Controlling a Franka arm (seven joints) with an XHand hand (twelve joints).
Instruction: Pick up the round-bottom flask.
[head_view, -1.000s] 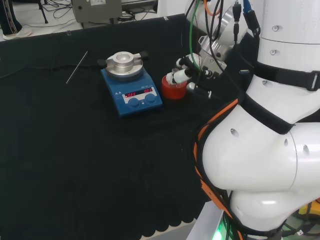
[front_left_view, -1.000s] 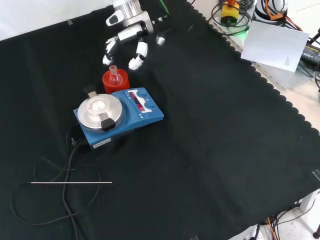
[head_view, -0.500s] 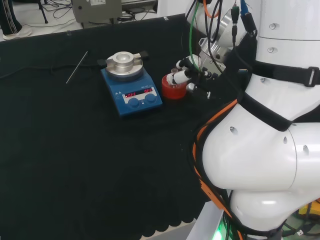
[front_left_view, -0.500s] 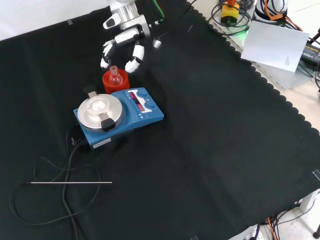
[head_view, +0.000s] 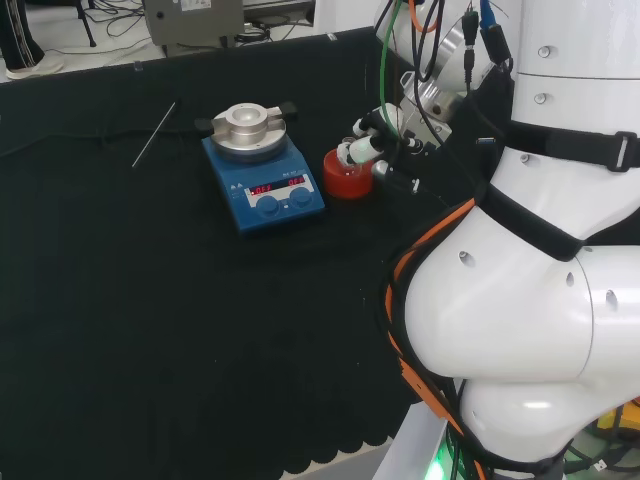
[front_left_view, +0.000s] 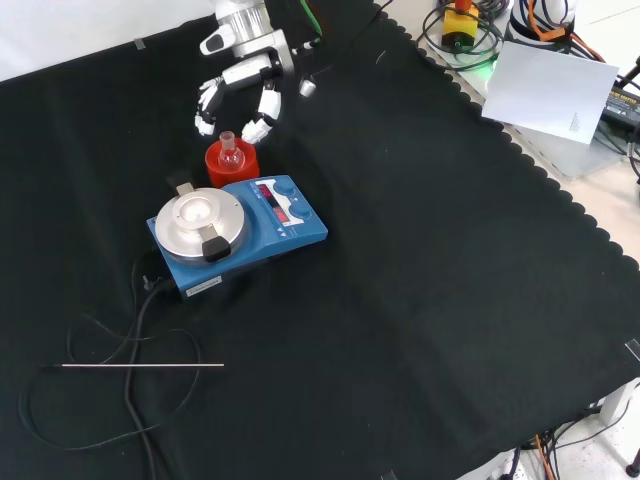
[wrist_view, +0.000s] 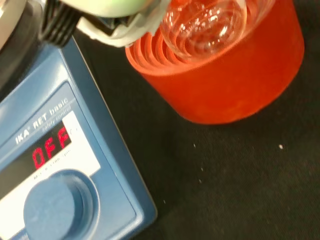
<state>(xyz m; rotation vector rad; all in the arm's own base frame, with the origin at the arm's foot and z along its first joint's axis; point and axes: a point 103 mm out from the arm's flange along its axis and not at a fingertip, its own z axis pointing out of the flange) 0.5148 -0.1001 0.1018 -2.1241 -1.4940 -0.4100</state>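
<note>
Glass flask (front_left_view: 230, 152) just below spread hand (front_left_view: 237, 82)

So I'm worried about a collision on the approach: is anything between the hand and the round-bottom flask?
Nothing visible stands between them. In the front view the hand hovers just beyond the round-bottom flask, fingers spread and open. The flask sits in its red ribbed stand. The blue hotplate stirrer stands close beside the stand, on the far side from the hand.

Three cameras on one bench

The head view looks from behind and above the arm; the front view faces it, looking down. Both share the blue stirrer (head_view: 263, 180) (front_left_view: 238, 235) with the red stand (head_view: 346, 178) (front_left_view: 230, 163) at its 3 and 12 o'clock; the wrist view sits close over both (wrist_view: 65, 170) (wrist_view: 235, 75).
</note>
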